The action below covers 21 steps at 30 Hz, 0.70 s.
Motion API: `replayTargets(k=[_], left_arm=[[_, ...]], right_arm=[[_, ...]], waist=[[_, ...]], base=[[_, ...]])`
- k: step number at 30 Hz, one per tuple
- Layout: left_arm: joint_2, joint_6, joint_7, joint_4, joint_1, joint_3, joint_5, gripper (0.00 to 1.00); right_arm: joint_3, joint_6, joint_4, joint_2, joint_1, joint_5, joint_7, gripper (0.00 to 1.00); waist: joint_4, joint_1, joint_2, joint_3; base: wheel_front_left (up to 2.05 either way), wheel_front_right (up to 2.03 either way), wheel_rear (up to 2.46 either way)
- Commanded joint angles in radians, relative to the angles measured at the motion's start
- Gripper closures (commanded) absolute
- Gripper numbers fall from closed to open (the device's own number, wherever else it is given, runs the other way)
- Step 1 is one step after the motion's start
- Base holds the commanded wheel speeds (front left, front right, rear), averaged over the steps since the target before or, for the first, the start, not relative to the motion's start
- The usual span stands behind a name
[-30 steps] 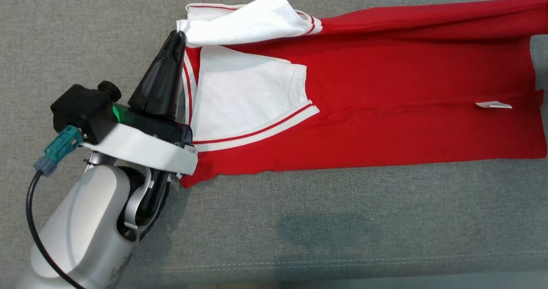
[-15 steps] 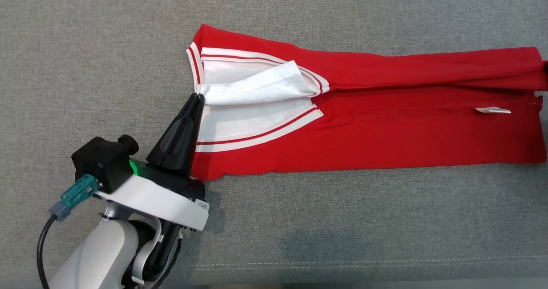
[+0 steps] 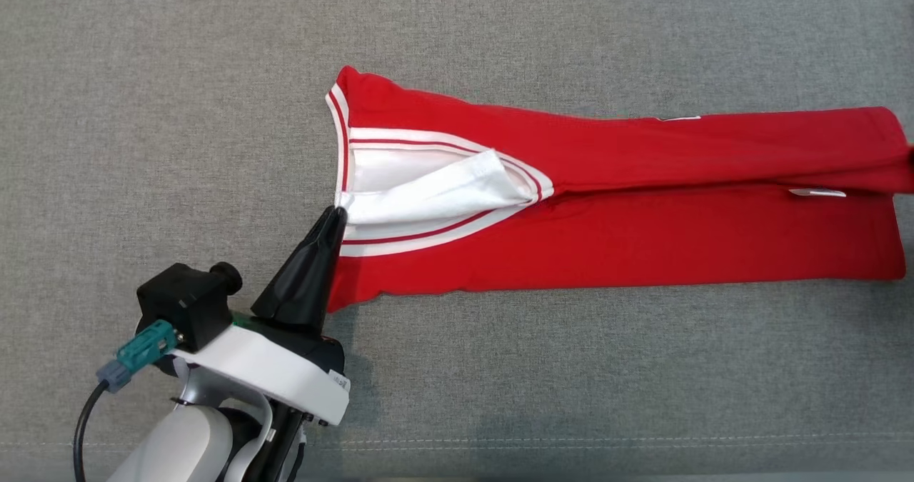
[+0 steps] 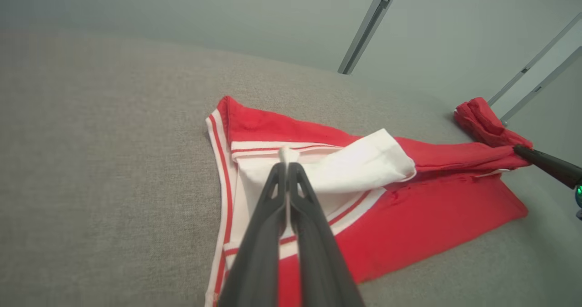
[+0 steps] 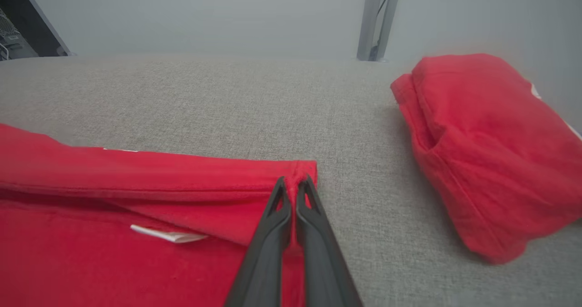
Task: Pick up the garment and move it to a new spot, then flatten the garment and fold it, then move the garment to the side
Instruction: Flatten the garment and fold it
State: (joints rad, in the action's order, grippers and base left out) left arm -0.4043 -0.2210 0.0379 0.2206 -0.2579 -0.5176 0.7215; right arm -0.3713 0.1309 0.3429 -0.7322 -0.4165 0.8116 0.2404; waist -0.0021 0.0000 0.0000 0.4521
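The garment (image 3: 643, 239) is red with a white sleeve and red-striped white trim. It lies lengthwise on the grey fabric surface (image 3: 178, 111), its far long edge folded over toward me. My left gripper (image 3: 335, 214) is shut on the edge of the white sleeve (image 3: 443, 189) at the garment's left end; the left wrist view shows its tips (image 4: 287, 163) pinching white cloth. My right gripper (image 5: 294, 182) is shut on the red hem corner at the right end of the garment (image 5: 91, 179). Its dark finger also enters the left wrist view, where the right gripper (image 4: 518, 150) holds bunched red cloth.
A second red bundle of cloth (image 5: 486, 152) lies on the surface just right of the garment's hem. A small white label (image 3: 817, 193) sticks out near the right end. A stitched seam (image 3: 571, 439) runs along the surface's near edge. Metal posts (image 5: 377, 20) stand behind.
My left gripper has drawn toward me and a little right, carrying the white sleeve edge with it. The garment's far long edge has rolled over onto the near half, narrowing it.
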Motion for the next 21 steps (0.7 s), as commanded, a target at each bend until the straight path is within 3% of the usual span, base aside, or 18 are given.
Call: replayTargets(k=[1,10,12,14,17,18,19,21], left_arm=[[-0.029,-0.007,0.000,0.013,0.001,0.035,0.001,1.00],[-0.025,-0.003,-0.002,-0.067,-0.001,0.026,0.006,1.00],[-0.027,-0.004,-0.007,-0.078,-0.003,0.020,0.002,1.00],[-0.026,-0.005,-0.010,-0.087,-0.006,0.017,0.001,1.00],[-0.028,-0.010,-0.018,-0.104,-0.010,0.008,-0.008,1.00],[-0.027,-0.011,-0.018,-0.108,-0.011,0.007,-0.009,1.00],[-0.026,-0.013,-0.019,-0.112,-0.012,0.006,-0.008,0.99],[-0.024,-0.015,-0.024,-0.119,-0.013,0.004,-0.008,0.62]], right_arm=[[-0.001,0.000,-0.018,-0.027,0.043,-0.006,-0.005,1.00],[0.006,0.000,0.025,0.019,0.067,-0.048,-0.024,0.99],[0.005,0.000,0.039,0.028,0.063,-0.061,-0.027,0.87],[0.004,0.000,0.051,0.037,0.058,-0.072,-0.029,0.84],[0.000,0.000,0.065,0.053,0.052,-0.080,-0.032,0.60],[-0.001,0.000,0.069,0.056,0.050,-0.082,-0.033,0.37],[-0.001,0.000,0.073,0.059,0.048,-0.085,-0.032,0.00],[0.003,0.000,0.080,0.066,0.044,-0.093,-0.027,0.00]], waist=[[0.001,0.0000,0.0000,0.001],[0.004,0.0000,0.0000,0.014],[0.004,0.0000,0.0000,0.014],[0.004,0.0000,0.0000,0.015],[0.005,0.0000,0.0000,0.013],[0.005,0.0000,0.0000,0.012],[0.005,0.0000,0.0000,0.010],[0.004,0.0000,0.0000,0.006]], base=[[0.00,0.00,0.00],[0.00,0.00,0.00],[0.00,0.00,0.00],[0.00,0.00,0.00],[0.00,0.00,0.00],[0.00,0.00,0.00],[0.00,0.00,0.00],[0.00,0.00,0.00]])
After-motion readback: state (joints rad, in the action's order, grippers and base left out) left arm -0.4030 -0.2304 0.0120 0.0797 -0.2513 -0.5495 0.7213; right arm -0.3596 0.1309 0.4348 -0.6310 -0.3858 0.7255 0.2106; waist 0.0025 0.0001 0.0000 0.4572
